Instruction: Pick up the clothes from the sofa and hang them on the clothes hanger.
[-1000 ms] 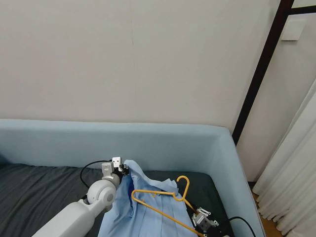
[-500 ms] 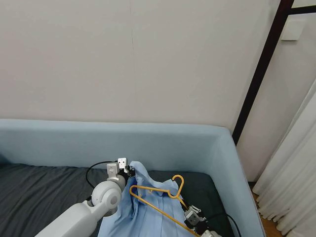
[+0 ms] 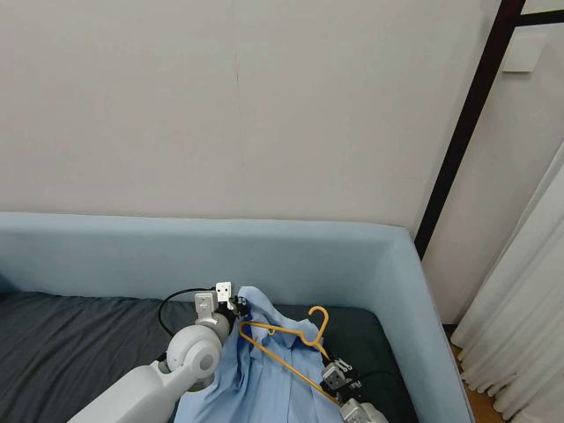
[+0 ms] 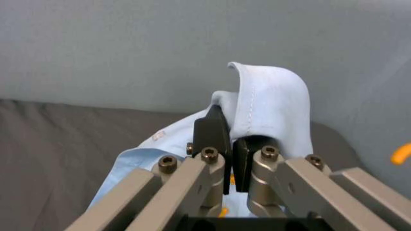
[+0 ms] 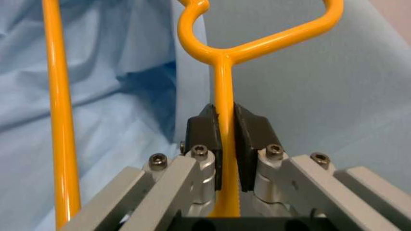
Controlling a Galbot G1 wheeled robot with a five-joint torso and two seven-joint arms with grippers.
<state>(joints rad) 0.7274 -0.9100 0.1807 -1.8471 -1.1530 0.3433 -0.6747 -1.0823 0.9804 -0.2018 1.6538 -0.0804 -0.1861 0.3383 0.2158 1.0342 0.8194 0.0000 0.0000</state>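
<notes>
The left gripper [image 3: 236,305] is up in front of the sofa's [image 3: 176,251] pale blue backrest, above the dark grey seat cushion [image 3: 70,335]. In the left wrist view, its two black fingers [image 4: 212,132] are clenched on a fold of the light blue shirt [image 4: 270,101]. They are nearly together, with only the cloth between them. The collar edge stands up and curls over the right-hand finger. The rest of the shirt [image 3: 264,383] hangs down from that pinch and spreads over the cushion between the two arms.

The right gripper [image 3: 333,374] sits lower and to the right, just above the seat near the sofa's right end. The right wrist view shows its two fingers [image 5: 204,130] clamped on one shoulder bar of the orange hanger [image 5: 222,86], just below the hook. The bar runs between the pads and both pads touch it. The hook loops up above the fingers, and one long side bar of the hanger runs alongside, over blue cloth [image 5: 109,72].

From the head camera, the hanger [image 3: 308,338] lies tilted against the front of the shirt, with its hook uppermost and toward the right. Its other shoulder bar reaches left to just beside the left gripper.

There is one shirt, one hanger, and two grippers with two fingers each.
</notes>
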